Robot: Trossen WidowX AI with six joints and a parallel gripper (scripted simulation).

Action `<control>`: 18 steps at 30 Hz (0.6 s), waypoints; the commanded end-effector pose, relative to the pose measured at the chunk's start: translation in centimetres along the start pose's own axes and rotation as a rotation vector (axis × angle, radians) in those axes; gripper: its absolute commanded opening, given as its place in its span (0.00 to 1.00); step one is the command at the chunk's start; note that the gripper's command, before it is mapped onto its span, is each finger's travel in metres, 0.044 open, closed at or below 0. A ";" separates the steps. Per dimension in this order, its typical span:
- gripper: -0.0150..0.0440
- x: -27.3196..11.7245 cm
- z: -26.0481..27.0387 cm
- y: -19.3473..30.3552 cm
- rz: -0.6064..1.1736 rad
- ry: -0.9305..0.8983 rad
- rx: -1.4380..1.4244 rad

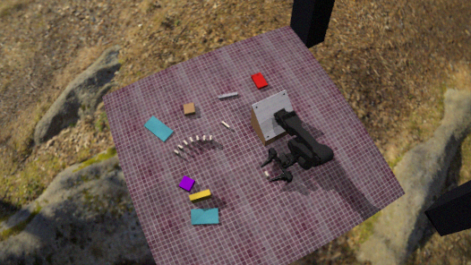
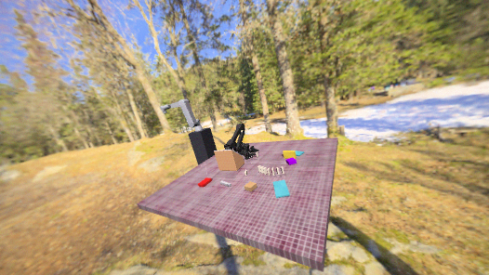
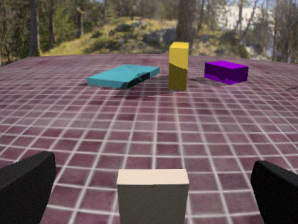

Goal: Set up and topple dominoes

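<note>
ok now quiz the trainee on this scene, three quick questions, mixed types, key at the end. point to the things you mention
1. True or false: the tool (image 1: 265,173) (image 3: 157,169) is clamped on the domino between its fingers (image 1: 267,175).
2. Which block stands between the flat teal slab (image 3: 117,76) and the purple block (image 3: 226,72) in the wrist view? A) red B) yellow C) brown
3. Fill in: from above, the standing dominoes (image 1: 197,138) form a ____ row.

Key: 1 false; 2 B; 3 curved
</note>
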State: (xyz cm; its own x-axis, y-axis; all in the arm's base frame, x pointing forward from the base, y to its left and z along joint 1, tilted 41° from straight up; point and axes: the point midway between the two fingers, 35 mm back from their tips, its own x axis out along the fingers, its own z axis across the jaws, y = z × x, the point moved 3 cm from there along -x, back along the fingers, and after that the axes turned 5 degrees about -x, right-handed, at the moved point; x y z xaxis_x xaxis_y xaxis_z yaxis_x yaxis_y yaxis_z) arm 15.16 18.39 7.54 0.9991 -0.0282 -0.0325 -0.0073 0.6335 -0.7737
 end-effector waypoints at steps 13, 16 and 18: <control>1.00 -0.3 -0.1 -4.9 0.000 0.000 0.001; 1.00 0.0 0.1 -4.8 0.010 -0.003 -0.013; 1.00 0.7 0.8 -4.3 0.039 -0.011 -0.053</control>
State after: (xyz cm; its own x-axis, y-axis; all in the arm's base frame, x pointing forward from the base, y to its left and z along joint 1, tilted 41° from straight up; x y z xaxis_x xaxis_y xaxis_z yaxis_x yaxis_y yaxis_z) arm 15.20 15.69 11.14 0.9991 -0.0152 -0.0405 -0.0224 0.6186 -0.7854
